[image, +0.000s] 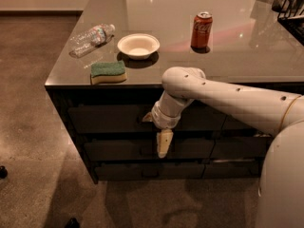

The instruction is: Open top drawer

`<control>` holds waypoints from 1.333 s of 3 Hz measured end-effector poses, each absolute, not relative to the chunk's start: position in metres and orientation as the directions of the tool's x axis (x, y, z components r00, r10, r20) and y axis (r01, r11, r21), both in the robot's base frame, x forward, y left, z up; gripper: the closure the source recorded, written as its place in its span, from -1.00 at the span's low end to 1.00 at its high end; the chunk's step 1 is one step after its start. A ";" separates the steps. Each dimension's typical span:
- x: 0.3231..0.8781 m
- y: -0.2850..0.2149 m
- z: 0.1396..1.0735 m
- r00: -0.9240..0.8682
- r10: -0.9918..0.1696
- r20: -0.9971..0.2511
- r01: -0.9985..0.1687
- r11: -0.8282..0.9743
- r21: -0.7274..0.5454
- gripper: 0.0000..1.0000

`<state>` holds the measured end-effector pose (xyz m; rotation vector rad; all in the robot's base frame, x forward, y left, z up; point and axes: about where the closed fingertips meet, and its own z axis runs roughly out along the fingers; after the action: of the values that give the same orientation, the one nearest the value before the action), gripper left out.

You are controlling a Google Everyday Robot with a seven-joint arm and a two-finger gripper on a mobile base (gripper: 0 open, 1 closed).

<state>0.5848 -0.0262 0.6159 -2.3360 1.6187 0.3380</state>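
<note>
The pincer (164, 144) hung in front of the drawer stack, below the middle of the worktop's (237, 65) front edge, with its tip pointing down over the shallower drawer front (118, 148) beneath. It was open. The top drawer (107, 119) sat directly under that front edge and looked shut, its handle hidden behind the wrist. To do the step well, the pincer probably needed to be level with the top drawer's handle rather than lower. It would then need to seat firmly on the handle and be drawn straight out, square to the front edge, so the drawer would not bind. A slow pull seemed wise, since the sponge (108, 71) lay close to the front edge towards the left corner.
</note>
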 end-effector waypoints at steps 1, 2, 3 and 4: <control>0.585 -0.026 0.616 0.345 -0.873 -0.345 -0.938 -0.334 -0.094 -1.00; 0.585 -0.026 0.614 0.339 -0.878 -0.338 -0.940 -0.327 -0.096 -0.65; 0.585 -0.023 0.614 0.320 -0.894 -0.313 -0.947 -0.300 -0.112 -0.03; 0.586 -0.022 0.613 0.303 -0.918 -0.255 -0.952 -0.277 -0.133 0.34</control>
<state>0.5858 -0.0216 0.6129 -2.3135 1.7043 0.1860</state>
